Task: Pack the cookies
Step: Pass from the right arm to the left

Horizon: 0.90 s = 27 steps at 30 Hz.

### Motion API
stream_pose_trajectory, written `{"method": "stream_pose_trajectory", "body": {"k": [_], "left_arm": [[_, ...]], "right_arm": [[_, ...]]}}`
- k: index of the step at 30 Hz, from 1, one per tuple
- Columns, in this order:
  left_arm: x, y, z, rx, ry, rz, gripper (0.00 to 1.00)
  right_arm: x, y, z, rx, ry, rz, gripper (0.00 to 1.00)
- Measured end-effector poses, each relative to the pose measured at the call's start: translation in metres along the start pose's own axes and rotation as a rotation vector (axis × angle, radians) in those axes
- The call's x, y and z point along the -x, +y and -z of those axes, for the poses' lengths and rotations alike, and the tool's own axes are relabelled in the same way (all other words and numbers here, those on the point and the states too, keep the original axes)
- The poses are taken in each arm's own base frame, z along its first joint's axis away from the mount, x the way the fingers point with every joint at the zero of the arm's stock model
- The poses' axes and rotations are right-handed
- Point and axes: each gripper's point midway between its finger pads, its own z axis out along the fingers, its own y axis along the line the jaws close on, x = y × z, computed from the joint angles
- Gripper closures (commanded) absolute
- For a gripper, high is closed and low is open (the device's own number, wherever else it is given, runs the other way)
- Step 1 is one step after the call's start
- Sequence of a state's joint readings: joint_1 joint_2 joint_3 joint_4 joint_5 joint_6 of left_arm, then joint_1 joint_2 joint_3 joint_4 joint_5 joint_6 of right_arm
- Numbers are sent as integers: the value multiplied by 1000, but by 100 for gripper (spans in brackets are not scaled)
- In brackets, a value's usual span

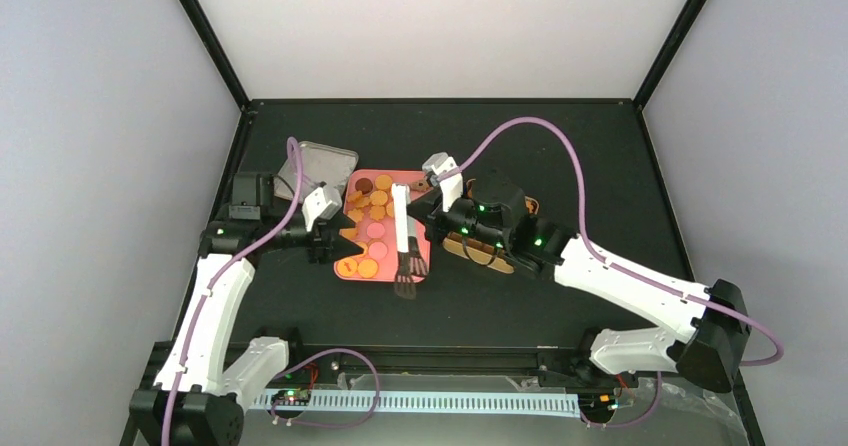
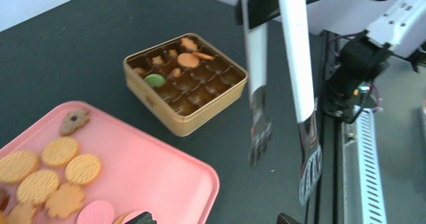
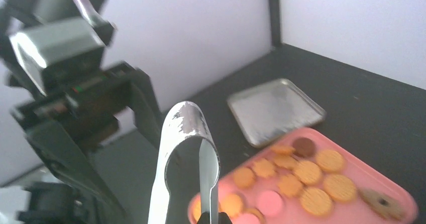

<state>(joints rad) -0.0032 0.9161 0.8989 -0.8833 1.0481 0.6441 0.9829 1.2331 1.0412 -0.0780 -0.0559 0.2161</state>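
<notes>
Top external view: a black table (image 1: pixel 560 146) holds a pink tray (image 2: pixel 161 169) at its centre. A gold tin (image 2: pixel 211 114) with brown compartments sits just right of the tray, largely hidden under the right arm. A silver lid (image 1: pixel 325 161) lies at the tray's far left corner.

White tongs (image 1: pixel 400 228) hang over the right side of the tray. Their long axis runs far to near, with the dark serrated tips toward the near edge. The right gripper (image 1: pixel 416 216) is clenched on the tongs' handle. In the left wrist view the tips stand slightly apart with nothing between them.

The left gripper (image 1: pixel 342 238) hovers at the tray's left edge, its fingers spread and empty.

The cookies (image 1: pixel 372 206), mostly orange-yellow with a few pink, lie loose on the tray, left of the tongs and toward the far side from the tips. A few already sit in the tin, one of them green.

The right arm has the tool, so the next pick probably means moving the tips left and farther away, then carrying a cookie right to the tin.
</notes>
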Motion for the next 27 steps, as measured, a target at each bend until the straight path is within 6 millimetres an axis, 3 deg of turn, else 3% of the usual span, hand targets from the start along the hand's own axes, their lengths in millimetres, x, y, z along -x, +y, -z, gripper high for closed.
{"method": "stream_pose_trajectory", "body": {"k": [12,19,27], "left_arm": [[23,-42,-8,-175,-75,-15,39],[27,-56,-6,-215,-86,-26,46],[23,-59,-9,-226,-77,-20,69]], "right_arm": [[65,50,10,323,-325,-93,99],[65,62,-2,429,-343,-108,99],[76,74,-1,511,-388,-113,99]]}}
